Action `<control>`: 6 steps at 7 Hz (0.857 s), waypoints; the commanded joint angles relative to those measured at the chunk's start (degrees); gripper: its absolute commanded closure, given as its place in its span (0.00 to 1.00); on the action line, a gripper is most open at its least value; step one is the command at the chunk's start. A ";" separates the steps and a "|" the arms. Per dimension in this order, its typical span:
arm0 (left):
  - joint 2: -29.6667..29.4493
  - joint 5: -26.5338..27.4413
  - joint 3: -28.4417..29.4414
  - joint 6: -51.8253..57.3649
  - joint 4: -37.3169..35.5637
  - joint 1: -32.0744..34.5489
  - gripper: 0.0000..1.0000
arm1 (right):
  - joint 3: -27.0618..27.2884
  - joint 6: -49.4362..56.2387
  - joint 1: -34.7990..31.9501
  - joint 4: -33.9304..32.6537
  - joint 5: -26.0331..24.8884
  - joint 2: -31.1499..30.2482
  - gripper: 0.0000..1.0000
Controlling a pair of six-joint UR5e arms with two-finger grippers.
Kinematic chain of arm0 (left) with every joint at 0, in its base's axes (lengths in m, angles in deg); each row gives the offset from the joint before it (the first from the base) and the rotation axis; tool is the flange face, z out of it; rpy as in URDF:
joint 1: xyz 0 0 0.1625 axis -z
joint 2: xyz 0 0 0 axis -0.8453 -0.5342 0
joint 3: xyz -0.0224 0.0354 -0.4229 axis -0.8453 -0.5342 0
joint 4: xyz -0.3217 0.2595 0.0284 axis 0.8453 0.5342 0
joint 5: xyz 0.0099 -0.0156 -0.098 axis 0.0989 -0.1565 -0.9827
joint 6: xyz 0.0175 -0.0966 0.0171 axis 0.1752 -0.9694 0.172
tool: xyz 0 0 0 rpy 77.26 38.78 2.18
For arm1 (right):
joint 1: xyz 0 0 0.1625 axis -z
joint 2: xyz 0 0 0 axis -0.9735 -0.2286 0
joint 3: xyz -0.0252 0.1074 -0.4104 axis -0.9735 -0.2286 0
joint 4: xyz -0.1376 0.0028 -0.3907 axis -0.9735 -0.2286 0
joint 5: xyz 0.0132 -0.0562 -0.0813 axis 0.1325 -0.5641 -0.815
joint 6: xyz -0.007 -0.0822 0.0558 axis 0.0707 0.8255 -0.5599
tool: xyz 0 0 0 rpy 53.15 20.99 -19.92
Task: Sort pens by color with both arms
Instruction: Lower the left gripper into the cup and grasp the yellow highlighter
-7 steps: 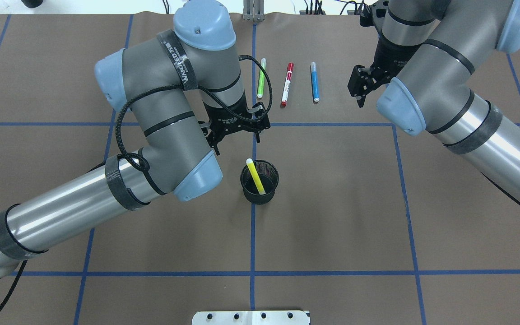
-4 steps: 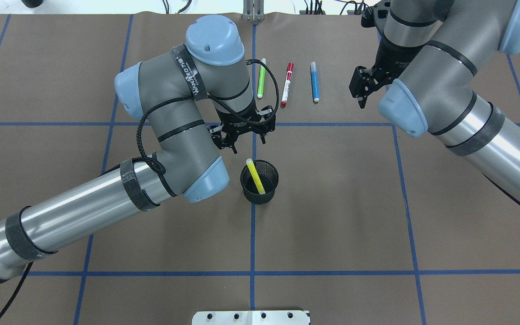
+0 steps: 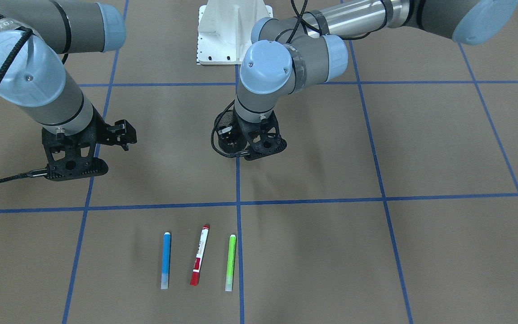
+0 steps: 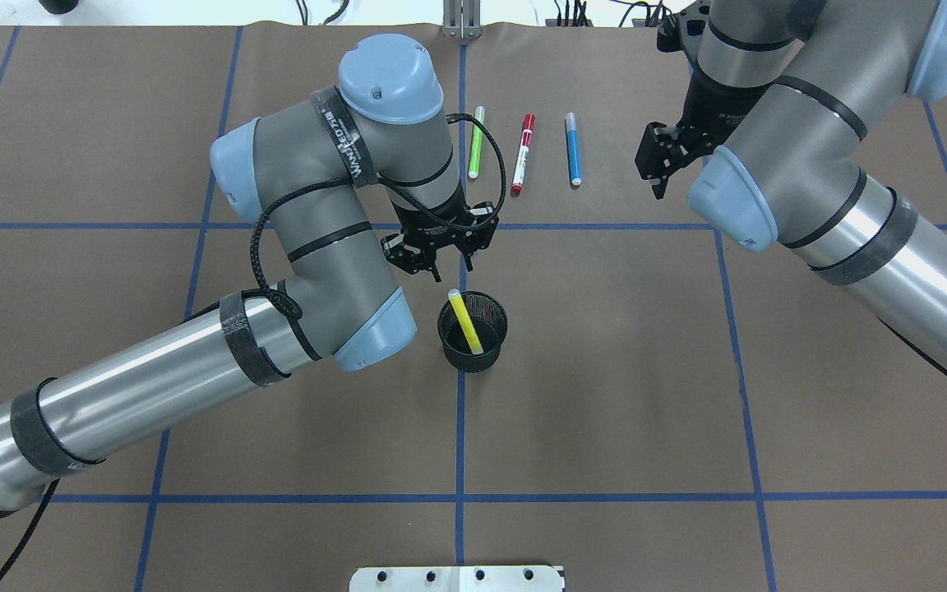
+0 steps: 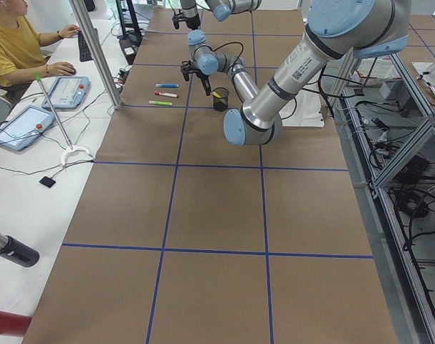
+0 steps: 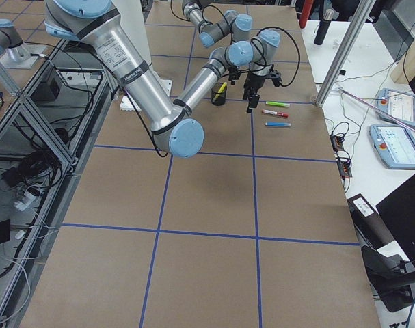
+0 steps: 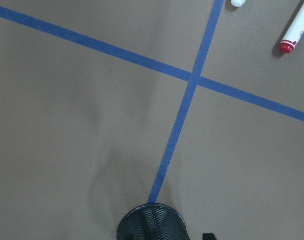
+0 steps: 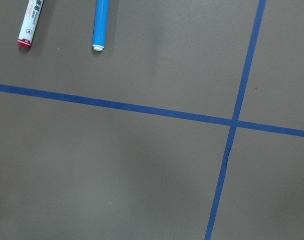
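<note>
Three pens lie side by side at the far middle of the table: green [image 4: 476,141], red [image 4: 523,154] and blue [image 4: 573,148]. They also show in the front view as blue [image 3: 166,260], red [image 3: 199,261] and green [image 3: 230,262]. A yellow pen [image 4: 465,321] leans in a black mesh cup [image 4: 486,349]. My left gripper [image 4: 450,261] is open and empty, just beyond the cup's far rim. My right gripper [image 4: 656,171] looks open and empty, hovering right of the blue pen. The left wrist view shows the cup's rim [image 7: 152,222]. The right wrist view shows the red [image 8: 30,25] and blue [image 8: 100,25] pen ends.
Brown paper with a blue tape grid covers the table [image 4: 605,370]. The white robot base [image 3: 232,31] stands at the near edge. An operator [image 5: 16,43] sits with tablets at a side table beyond the far edge.
My left arm has swung right and its gripper has moved toward the cup, then settled just beyond its rim. The right arm has barely moved. The pens have not moved.
</note>
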 commanded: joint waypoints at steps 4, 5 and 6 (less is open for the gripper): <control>0.05 -1.10 -0.49 -0.26 -0.26 -0.57 0.55 | -0.09 -0.09 0.15 0.00 -0.09 0.00 0.00; 0.22 -1.10 -0.49 -0.26 -0.34 -0.57 0.58 | -0.09 -0.09 0.15 0.00 -0.09 0.00 0.00; 0.14 -1.10 -0.49 -0.26 -1.04 -0.57 0.59 | -0.09 -0.09 0.15 0.00 -0.09 0.00 0.00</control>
